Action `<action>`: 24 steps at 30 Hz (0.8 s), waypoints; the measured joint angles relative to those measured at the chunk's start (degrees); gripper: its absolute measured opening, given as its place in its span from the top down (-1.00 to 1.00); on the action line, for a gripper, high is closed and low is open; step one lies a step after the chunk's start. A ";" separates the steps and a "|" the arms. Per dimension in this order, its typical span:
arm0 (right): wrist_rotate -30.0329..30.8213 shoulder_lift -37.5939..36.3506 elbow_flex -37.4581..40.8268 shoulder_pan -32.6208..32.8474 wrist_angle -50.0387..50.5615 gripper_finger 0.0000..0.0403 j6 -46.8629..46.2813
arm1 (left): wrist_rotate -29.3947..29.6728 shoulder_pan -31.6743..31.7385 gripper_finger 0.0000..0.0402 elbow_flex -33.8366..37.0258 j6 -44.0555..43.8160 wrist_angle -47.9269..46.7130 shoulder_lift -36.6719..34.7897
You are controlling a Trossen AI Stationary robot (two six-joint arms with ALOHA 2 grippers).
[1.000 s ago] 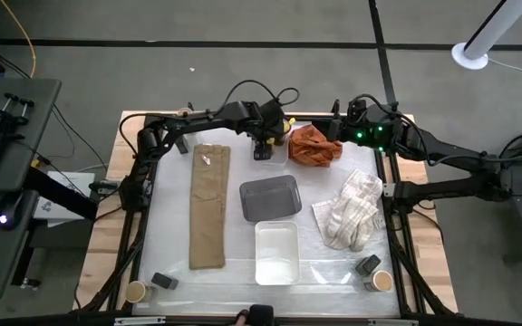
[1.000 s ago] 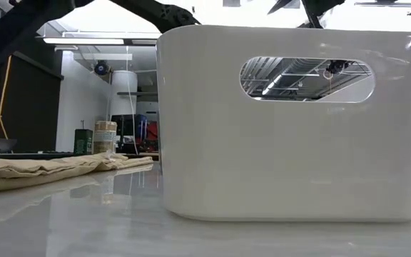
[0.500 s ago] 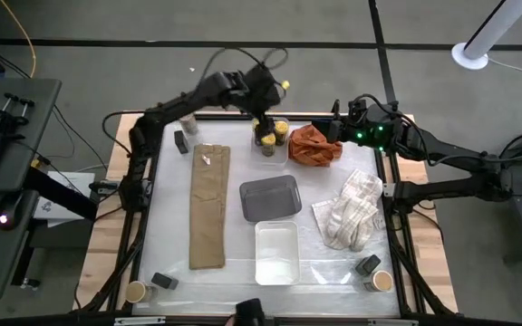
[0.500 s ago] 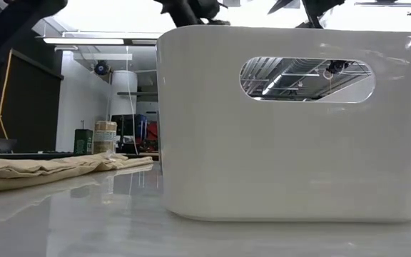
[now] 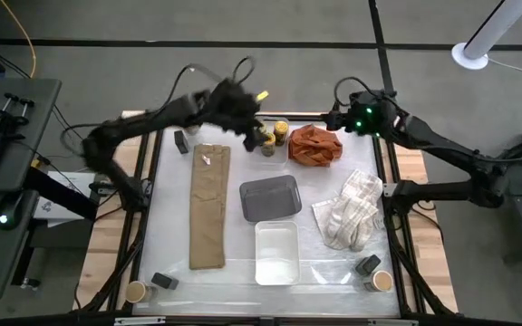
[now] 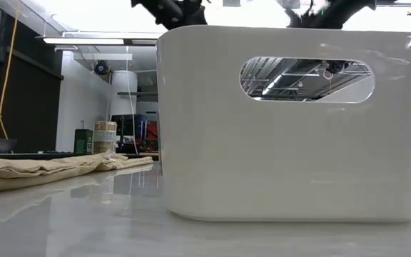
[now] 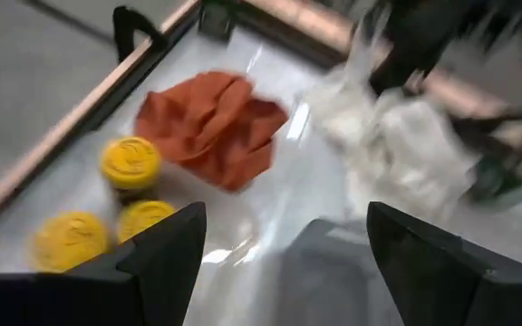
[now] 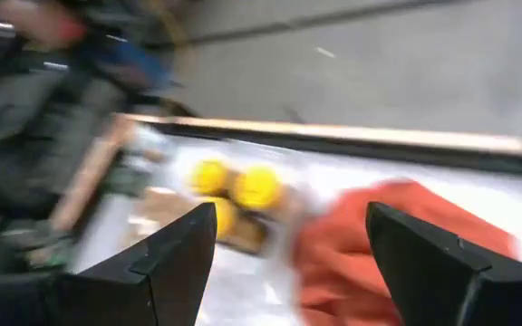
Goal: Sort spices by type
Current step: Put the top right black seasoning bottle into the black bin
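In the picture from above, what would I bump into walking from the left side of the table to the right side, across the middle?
Tan cloth → grey tray → white cloth.

A white tray (image 6: 291,121) is filling the low view, hiding most of the table and both arms behind it. Motion is blurring the left gripper (image 5: 243,100) in the high view. The three yellow-lidded jars (image 8: 234,190) are smearing together in the right wrist view, their labels unreadable.
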State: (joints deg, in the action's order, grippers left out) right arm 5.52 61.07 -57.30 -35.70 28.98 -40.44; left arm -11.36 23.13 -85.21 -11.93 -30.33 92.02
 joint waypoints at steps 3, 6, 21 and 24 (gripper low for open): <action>0.00 4.45 -0.03 -4.98 4.14 -0.39 -0.52 | 2.14 -1.54 -0.45 18.57 -11.78 17.16 -8.33; 1.35 11.13 -2.83 -10.30 9.32 -0.39 0.38 | 3.22 -0.78 -0.45 30.21 -19.57 28.11 -14.40; 23.26 31.69 -14.97 -15.13 28.60 0.91 -13.84 | -7.06 17.22 -0.45 34.54 -6.08 32.00 -27.80; 28.74 32.34 -14.97 -14.04 32.16 0.90 -23.39 | -7.07 20.63 -0.45 34.52 -5.30 35.08 -28.38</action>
State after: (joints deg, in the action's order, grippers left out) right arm 34.26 93.42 -72.27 -49.74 61.13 -63.83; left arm -18.44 43.76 -50.70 -17.24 4.75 63.64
